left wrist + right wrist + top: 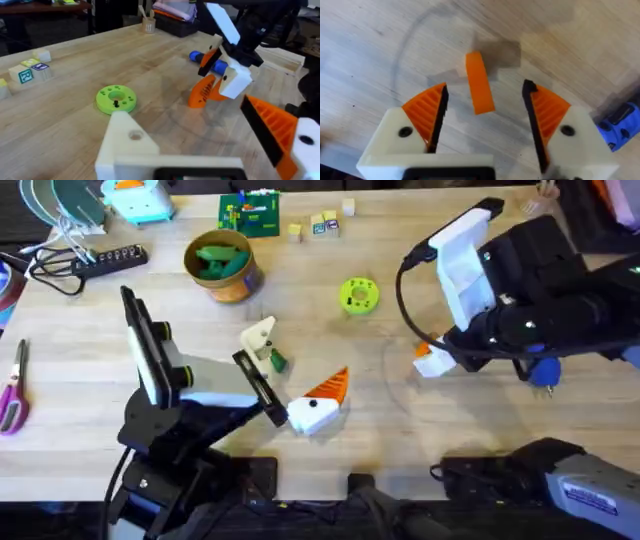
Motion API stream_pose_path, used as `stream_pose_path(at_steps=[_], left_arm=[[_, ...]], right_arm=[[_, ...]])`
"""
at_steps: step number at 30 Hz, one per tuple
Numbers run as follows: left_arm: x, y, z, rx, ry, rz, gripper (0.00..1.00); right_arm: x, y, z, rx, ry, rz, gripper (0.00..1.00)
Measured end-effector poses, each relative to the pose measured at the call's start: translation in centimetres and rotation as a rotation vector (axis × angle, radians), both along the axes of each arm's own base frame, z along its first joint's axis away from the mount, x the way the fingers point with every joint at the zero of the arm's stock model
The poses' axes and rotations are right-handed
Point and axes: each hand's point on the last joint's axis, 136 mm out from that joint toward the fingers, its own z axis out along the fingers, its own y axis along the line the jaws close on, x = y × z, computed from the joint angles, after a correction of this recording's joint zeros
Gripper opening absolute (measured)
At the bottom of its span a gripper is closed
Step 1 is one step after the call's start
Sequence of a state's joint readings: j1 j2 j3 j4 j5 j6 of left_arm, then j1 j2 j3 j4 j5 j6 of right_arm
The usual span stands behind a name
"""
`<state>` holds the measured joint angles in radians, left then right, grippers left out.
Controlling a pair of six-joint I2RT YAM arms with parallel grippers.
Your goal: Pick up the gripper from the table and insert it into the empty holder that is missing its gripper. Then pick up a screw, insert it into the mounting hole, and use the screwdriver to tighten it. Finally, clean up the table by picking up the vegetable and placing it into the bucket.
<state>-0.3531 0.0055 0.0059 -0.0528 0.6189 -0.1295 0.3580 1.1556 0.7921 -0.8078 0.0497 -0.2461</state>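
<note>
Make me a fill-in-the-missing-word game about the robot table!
1. The right gripper has its fingers either side of the orange wedge, and they are ____.
2. The screwdriver has a handle coloured ____.
3. The round disc on the table is coloured ____.
4. The left gripper has an orange pad on just ____ of its fingers.

Missing words: open; blue; green; one
</note>
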Motion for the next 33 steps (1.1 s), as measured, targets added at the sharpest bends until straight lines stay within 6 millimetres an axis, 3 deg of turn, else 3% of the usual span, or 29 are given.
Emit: stream_pose_path(at_steps=[2, 4, 10, 14, 17, 19, 24, 29, 31, 33], left_arm=[[0.0, 0.0, 0.0, 0.0, 0.0, -0.001, 0.993], [0.0, 0.0, 0.0, 0.0, 0.0, -0.003, 0.992], [-0.1, -0.1, 0.0, -0.001, 0.001, -0.007, 0.993], [-0.1, -0.1, 0.0, -0.002, 0.003, -0.007, 0.993], [-0.1, -0.1, 0.0, -0.002, 0.003, -0.007, 0.993], [-0.1, -0.1, 0.0, -0.002, 0.003, -0.008, 0.993], [-0.1, -0.1, 0.0, -0.002, 0.003, -0.01, 0.993], [-0.1, -0.1, 0.0, -0.002, 0.003, -0.01, 0.992], [-0.1, -0.1, 0.0, -0.002, 0.003, -0.01, 0.993], [-0.1, -0.1, 0.0, -0.002, 0.003, -0.01, 0.994]], right_arm=[[0.0, 0.0, -0.3, -0.003, 0.013, 0.003, 0.866], [0.0, 0.1, -0.4, -0.003, 0.02, 0.007, 0.759], [0.0, 0.2, -0.5, -0.002, 0.019, 0.015, 0.36], [0.1, 0.3, -0.3, 0.002, 0.016, 0.019, 0.027], [-0.3, 0.1, 0.6, -0.002, 0.026, 0.02, 0.013], [-0.4, 0.1, 2.3, 0.006, 0.007, 0.02, 0.013], [0.7, 0.5, 9.2, 0.118, -0.226, -0.032, 0.011], [2.1, 3.1, 15.1, 0.445, -0.477, -0.124, 0.009], [2.5, 4.8, 15.5, 0.591, -0.497, -0.13, 0.009], [2.7, 6.8, 14.8, 0.756, -0.453, -0.146, 0.009]])
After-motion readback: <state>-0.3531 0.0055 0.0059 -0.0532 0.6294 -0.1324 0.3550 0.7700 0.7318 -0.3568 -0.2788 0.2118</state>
